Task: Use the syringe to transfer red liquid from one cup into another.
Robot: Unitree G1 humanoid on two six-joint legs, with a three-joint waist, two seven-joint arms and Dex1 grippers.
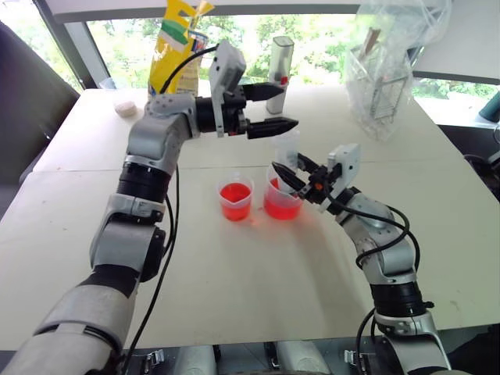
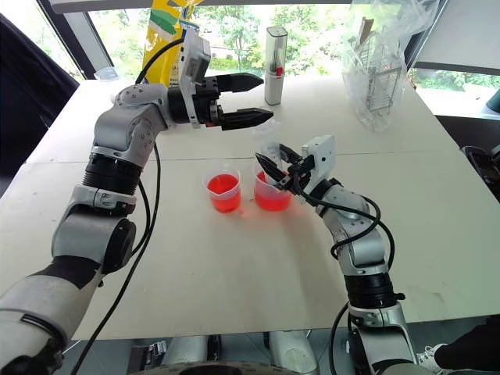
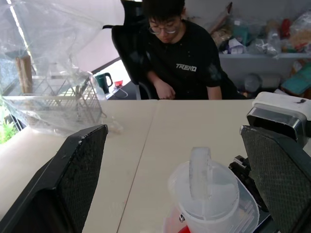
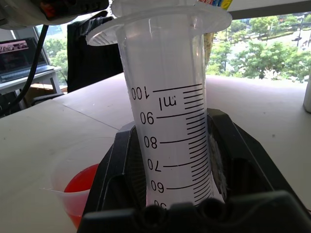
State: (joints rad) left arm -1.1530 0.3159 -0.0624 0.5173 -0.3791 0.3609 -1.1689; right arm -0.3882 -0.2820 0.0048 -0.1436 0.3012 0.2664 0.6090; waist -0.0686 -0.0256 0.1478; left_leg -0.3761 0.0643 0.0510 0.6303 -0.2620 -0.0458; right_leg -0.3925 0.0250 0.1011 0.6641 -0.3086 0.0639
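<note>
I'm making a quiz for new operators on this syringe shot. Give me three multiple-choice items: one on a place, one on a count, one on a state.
1. Where does the syringe stand?
A. flat on the table
B. upright over the larger cup
C. in the smaller cup

2. How many cups on the table hold red liquid?
A. one
B. two
C. three

3. How is the left gripper?
A. open, holding nothing
B. shut on the syringe
C. shut on a cup

Answers: 1 B, the right gripper is shut on its barrel, upright above that cup. 2 B, both clear cups show red. 3 A, its fingers stand wide apart above the syringe's top with nothing between them.
</note>
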